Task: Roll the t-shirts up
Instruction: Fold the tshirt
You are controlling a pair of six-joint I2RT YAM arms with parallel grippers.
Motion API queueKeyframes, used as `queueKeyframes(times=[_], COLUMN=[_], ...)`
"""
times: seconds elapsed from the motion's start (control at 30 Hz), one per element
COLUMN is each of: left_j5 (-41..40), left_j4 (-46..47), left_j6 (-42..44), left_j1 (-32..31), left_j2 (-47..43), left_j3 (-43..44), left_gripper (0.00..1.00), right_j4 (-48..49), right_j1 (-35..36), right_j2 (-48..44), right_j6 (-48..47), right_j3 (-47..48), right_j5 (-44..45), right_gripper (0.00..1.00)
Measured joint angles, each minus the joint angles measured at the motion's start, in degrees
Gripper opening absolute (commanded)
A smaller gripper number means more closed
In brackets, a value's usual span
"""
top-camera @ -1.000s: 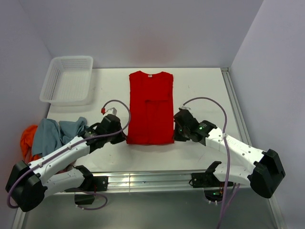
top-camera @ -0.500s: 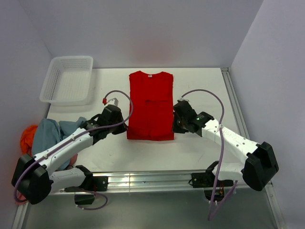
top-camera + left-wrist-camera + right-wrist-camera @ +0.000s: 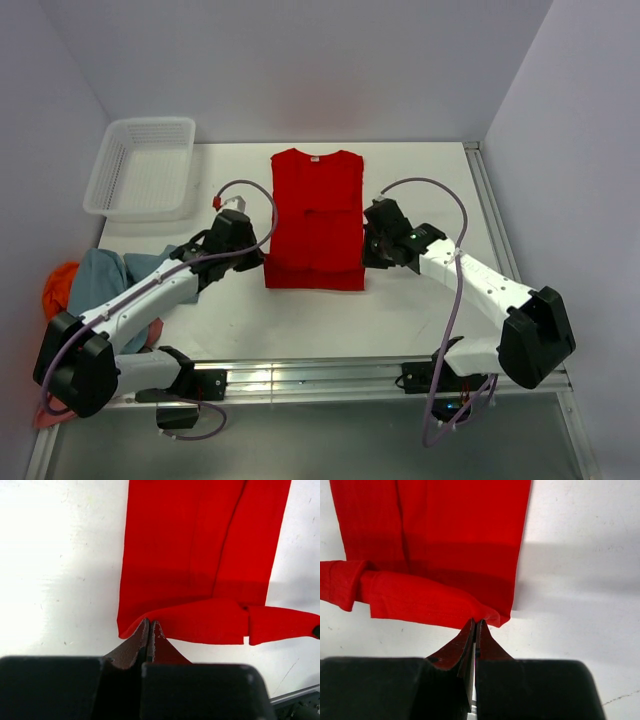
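Clamped on the hem corners of the red t-shirt (image 3: 317,215) with left gripper (image 3: 150,630) and right gripper (image 3: 476,627) — hem now drawn over toward the collar since a second ago, first turn of the roll begun. Spread flat right of the white basket (image 3: 105,180).

Red t-shirt (image 3: 316,215) folded narrow, near hem rolled over, other shirts (image 3: 100,278) heaped left

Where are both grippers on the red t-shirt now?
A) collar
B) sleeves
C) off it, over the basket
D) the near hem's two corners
D: the left gripper and right gripper are each shut on a corner of the turned-over near hem of the red t-shirt.
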Motion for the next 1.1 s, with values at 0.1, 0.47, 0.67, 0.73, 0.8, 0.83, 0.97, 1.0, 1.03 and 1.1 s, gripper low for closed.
queueKeyframes(times=[0.1, 0.47, 0.67, 0.73, 0.8, 0.83, 0.97, 1.0, 1.03, 1.1], left_j5=[0.31, 1.49, 1.51, 1.51, 1.53, 1.53, 1.53, 1.55, 1.55, 1.64], left_j4=[0.96, 4.5, 5.35, 5.81, 6.14, 6.34, 7.48, 7.63, 7.89, 8.7], left_j6=[0.55, 1.33, 1.86, 2.21, 2.4, 2.58, 2.86, 2.95, 3.02, 3.21], left_j1=[0.52, 2.03, 2.71, 2.86, 3.02, 3.06, 3.1, 3.13, 3.15, 3.3], left_j2=[0.87, 5.09, 5.64, 6.16, 6.64, 6.93, 8.0, 8.28, 8.59, 9.53], left_j3=[0.48, 0.5, 0.59, 1.03, 1.38, 1.57, 2.03, 2.05, 2.08, 2.1], left_gripper=[0.0, 0.0, 0.0, 0.0, 0.0, 0.0, 0.0, 0.0, 0.0, 0.0], right_j4=[0.33, 1.66, 2.45, 2.86, 3.34, 3.56, 4.0, 4.15, 4.28, 4.72], right_j1=[-0.85, -3.15, -3.91, -4.22, -4.59, -4.79, -5.55, -5.73, -5.86, -6.12], right_j2=[1.18, 5.7, 7.23, 7.8, 8.63, 9.07, 10.54, 10.73, 10.91, 11.26], right_j6=[-0.63, -2.1, -2.75, -2.91, -2.97, -3.04, -3.23, -3.32, -3.32, -3.34], right_j3=[0.52, 3.02, 4.83, 5.25, 5.57, 5.64, 5.66, 5.66, 5.66, 5.7], right_j5=[-0.55, -1.6, -2.05, -2.14, -2.27, -2.34, -2.4, -2.47, -2.54, -2.58], right_gripper=[0.0, 0.0, 0.0, 0.0, 0.0, 0.0, 0.0, 0.0, 0.0, 0.0])
